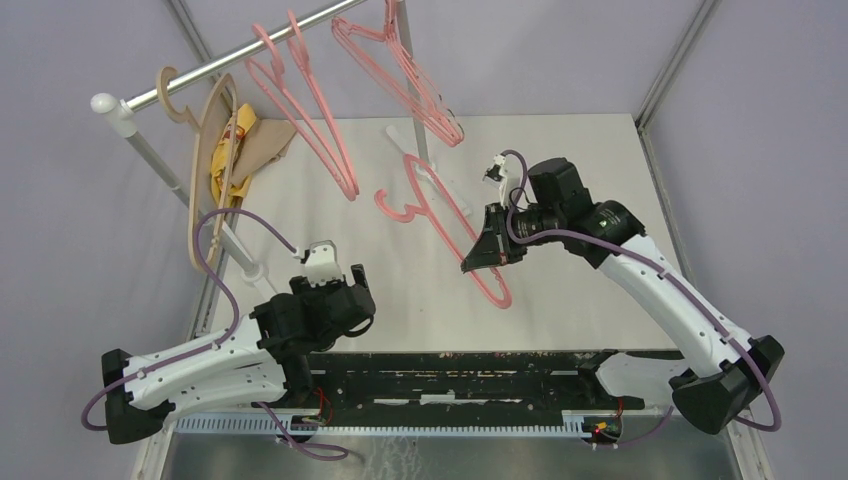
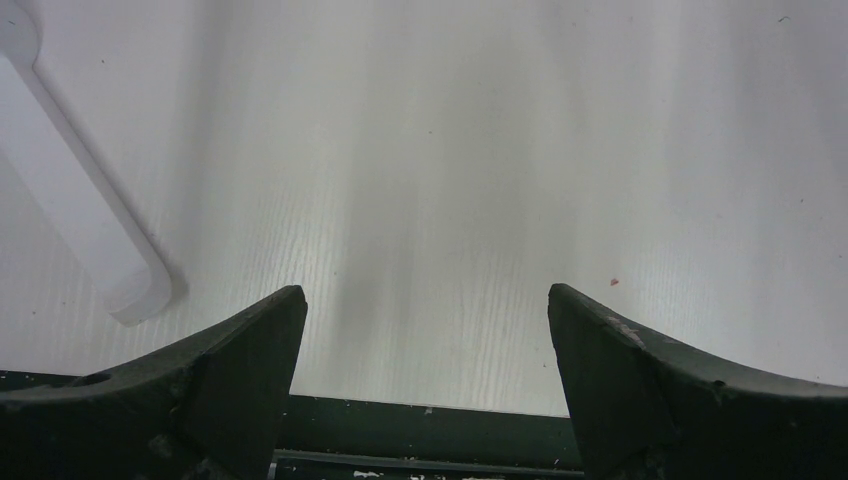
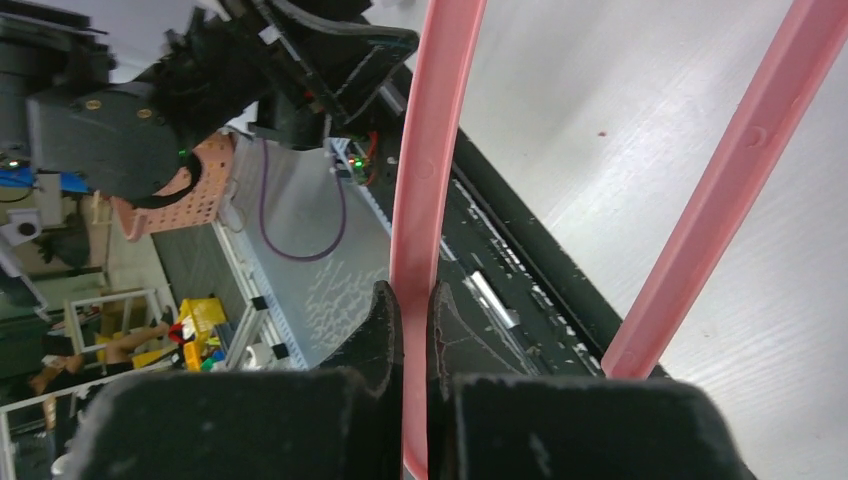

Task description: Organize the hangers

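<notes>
The white table (image 1: 580,200) fills most of the space. A silver rail (image 1: 205,70) slants above its far left corner.

The right arm (image 1: 660,280) reaches in over the middle of the table, and the left arm (image 1: 200,355) stays low near the front edge.

Several hangers are on the rail:
- a beige one (image 1: 193,215) hangs at the left end, beside a bunched yellow and tan cloth (image 1: 250,140);
- thicker pink ones (image 1: 347,186) hang further along;
- thin pink wire ones (image 1: 448,128) hang at the far end.

One more pink plastic hanger (image 3: 425,180) is not on the rail. It sits over the table, with its hook pointing toward the rail.

The right gripper (image 3: 412,310) is clamped tight on one flat bar of this hanger, with a finger pressed to each face. The second bar runs free just to the side.

The left gripper (image 2: 425,295) holds nothing. Its jaws are spread wide over bare tabletop, close to a white foot of the rack (image 2: 90,230).

The held hanger looks light and rigid, so I expect no sag. Its plastic looks smooth, though, and a pinch this far from the hook will likely let it pivot or slip in the pads. A grip nearer the neck would probably steady the hook better for the rail. The wire ones look springier and thin, so I would guess they are harder to pinch.
</notes>
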`<state>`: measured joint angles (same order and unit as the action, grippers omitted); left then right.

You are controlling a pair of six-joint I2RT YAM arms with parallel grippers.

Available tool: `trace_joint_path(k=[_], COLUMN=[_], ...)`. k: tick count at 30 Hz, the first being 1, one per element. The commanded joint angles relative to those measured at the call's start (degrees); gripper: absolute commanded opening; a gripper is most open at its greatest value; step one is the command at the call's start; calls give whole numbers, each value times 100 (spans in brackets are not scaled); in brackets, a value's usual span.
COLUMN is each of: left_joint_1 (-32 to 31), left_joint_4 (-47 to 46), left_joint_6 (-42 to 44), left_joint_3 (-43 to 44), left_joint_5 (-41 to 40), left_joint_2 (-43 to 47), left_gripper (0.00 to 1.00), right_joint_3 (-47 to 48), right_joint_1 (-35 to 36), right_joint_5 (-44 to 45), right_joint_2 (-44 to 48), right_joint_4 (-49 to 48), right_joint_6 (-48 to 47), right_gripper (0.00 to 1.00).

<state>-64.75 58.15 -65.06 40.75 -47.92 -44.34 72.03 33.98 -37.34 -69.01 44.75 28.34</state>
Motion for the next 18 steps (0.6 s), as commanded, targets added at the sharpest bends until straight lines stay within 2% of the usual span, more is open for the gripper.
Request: trace_joint_path(k=[1,6,8,13,18], left_joint_1=[-24,-29,-29,-27,-29], left_joint_4=[-215,-271,-306,-428,-458], left_joint_6=[59,115,142,273,257], left_joint_3=[27,73,73,114,118], left_joint_5=[-261,-246,-234,-211,-193], left_joint_2=[61,22,-5,-54,-82], left_gripper=[97,97,97,97,97], right_joint_3=[512,702,762,641,998], right_joint_1=[-33,-70,-80,-83,-81], right_joint_5=[-874,-960,-953,-1297,-1299], right_joint_2=[337,609,684,501,-84], right_joint_4=[21,312,97,-1855,-2993], right_joint_6=[340,388,606,1999,2626], right_gripper=[1,1,1,1,1])
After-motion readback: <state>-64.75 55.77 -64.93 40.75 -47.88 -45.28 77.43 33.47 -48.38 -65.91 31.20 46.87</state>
